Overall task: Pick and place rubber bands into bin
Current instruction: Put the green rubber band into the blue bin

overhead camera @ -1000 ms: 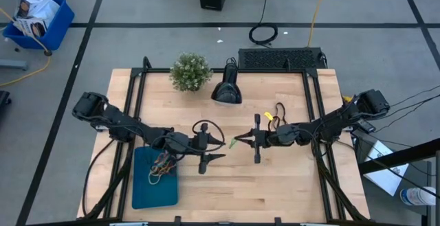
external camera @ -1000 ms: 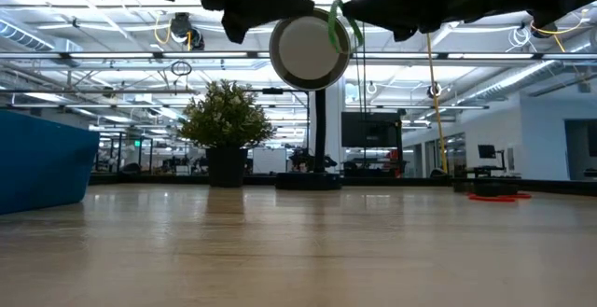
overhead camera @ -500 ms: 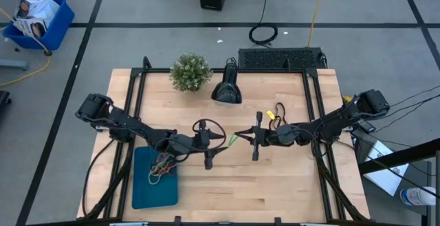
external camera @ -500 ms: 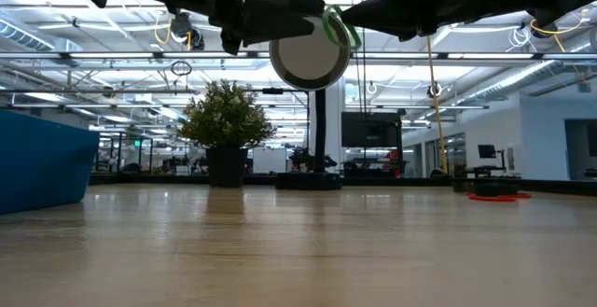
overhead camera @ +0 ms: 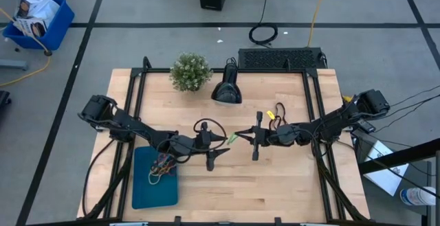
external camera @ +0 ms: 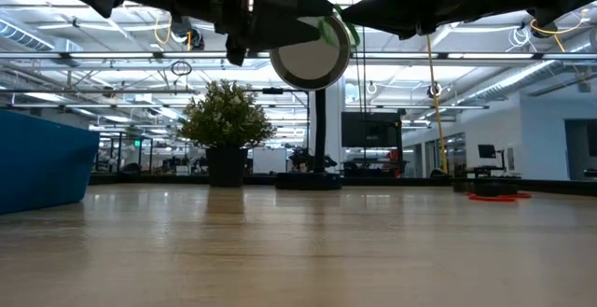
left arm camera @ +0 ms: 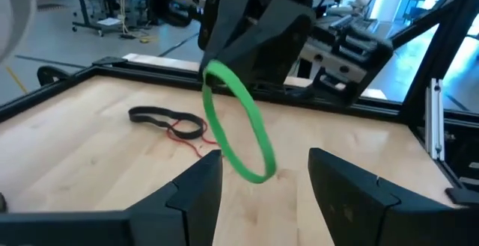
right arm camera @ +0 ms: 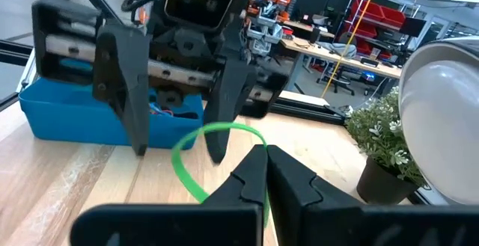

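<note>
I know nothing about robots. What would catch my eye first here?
Two dark arms meet above the middle of the wooden table. The right hand is shut on a bright green rubber band, holding it up in the air, while the left hand reaches for it with fingers open. The teal bin, bands inside, lies near the front left.

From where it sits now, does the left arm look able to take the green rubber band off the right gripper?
Probably yes. The left gripper has its jaws open facing the thin green rubber band loop, which hangs free from the shut right gripper above the table; nothing stands between them.
</note>
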Action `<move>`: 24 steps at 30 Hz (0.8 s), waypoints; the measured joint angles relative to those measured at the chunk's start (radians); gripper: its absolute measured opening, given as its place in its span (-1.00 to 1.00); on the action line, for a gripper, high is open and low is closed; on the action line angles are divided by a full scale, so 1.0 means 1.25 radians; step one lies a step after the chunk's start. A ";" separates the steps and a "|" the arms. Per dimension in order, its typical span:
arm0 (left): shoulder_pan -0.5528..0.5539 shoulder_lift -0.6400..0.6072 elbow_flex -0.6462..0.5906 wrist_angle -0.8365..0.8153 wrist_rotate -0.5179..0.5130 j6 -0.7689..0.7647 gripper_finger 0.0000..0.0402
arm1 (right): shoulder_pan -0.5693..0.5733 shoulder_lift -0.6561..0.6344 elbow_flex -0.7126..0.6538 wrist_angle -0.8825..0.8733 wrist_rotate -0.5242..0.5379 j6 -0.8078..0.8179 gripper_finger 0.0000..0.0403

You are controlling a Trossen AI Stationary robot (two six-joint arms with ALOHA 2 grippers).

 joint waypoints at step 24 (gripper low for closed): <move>0.044 0.029 0.000 0.051 -0.012 -0.024 -0.27 | 0.001 0.000 0.000 -0.002 -0.006 0.003 -1.00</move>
